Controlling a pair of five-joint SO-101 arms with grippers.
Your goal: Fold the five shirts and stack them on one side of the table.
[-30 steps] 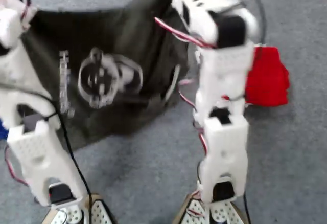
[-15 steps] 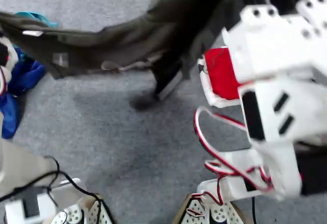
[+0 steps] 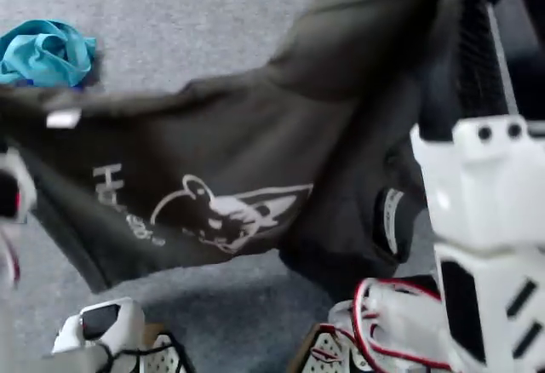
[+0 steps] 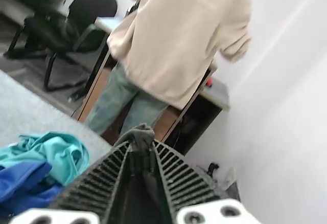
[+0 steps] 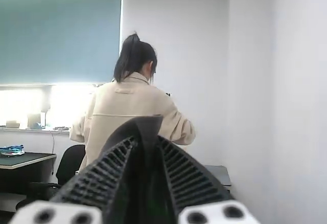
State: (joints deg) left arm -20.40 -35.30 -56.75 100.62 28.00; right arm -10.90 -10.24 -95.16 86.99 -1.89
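Observation:
A dark olive shirt (image 3: 221,169) with a white print hangs spread in the air above the grey table (image 3: 170,32), held up at both ends. My left gripper (image 4: 139,137) is shut on a bunched corner of the dark shirt (image 4: 137,133), raised high and pointing out over the table's far side. My right gripper (image 5: 145,127) is also shut, with dark cloth (image 5: 148,124) pinched between its ribbed fingers, lifted well above the table. A white arm (image 3: 485,237) stands large at the right of the high view.
A teal shirt (image 3: 47,49) lies crumpled at the table's far left, and from the left wrist it lies beside a blue shirt (image 4: 20,180). The hanging shirt hides most of the table. The arm bases (image 3: 128,347) sit at the near edge.
Both arms have lifted the dark shirt off the table and swung it up and toward the camera. It now hangs spread, covering the red shirt seen earlier at the right.

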